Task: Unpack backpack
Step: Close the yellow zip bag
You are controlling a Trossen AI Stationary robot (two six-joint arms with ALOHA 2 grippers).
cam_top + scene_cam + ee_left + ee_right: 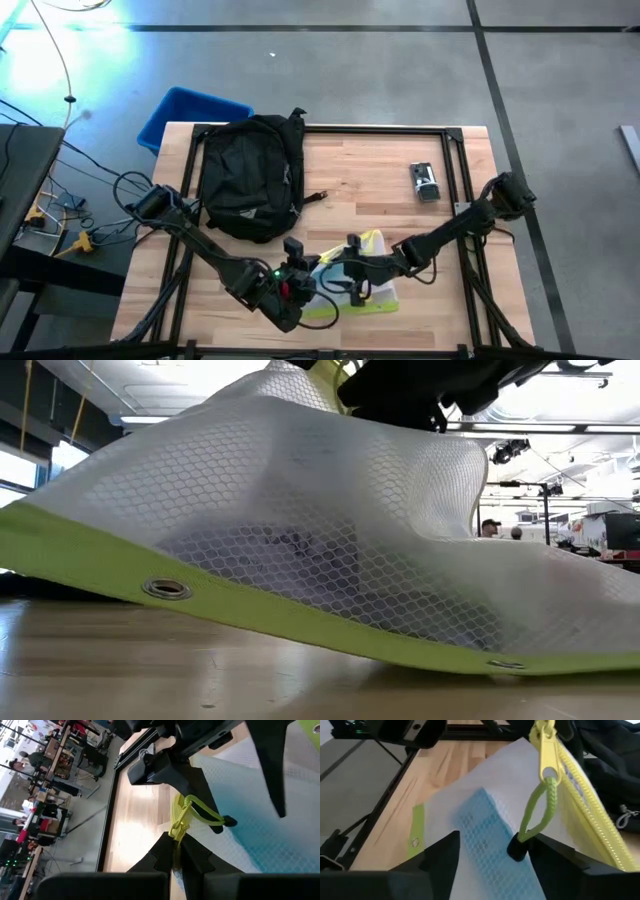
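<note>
High view: one backpack (251, 178), one pouch (362, 285), two hands.

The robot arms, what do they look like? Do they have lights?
Both arms are dark, thin and jointed, with black cables running along them. The left arm shows small green and red lights near its wrist. The right arm shows no lights. Each ends in two chunky black fingers, angular and matte.
</note>
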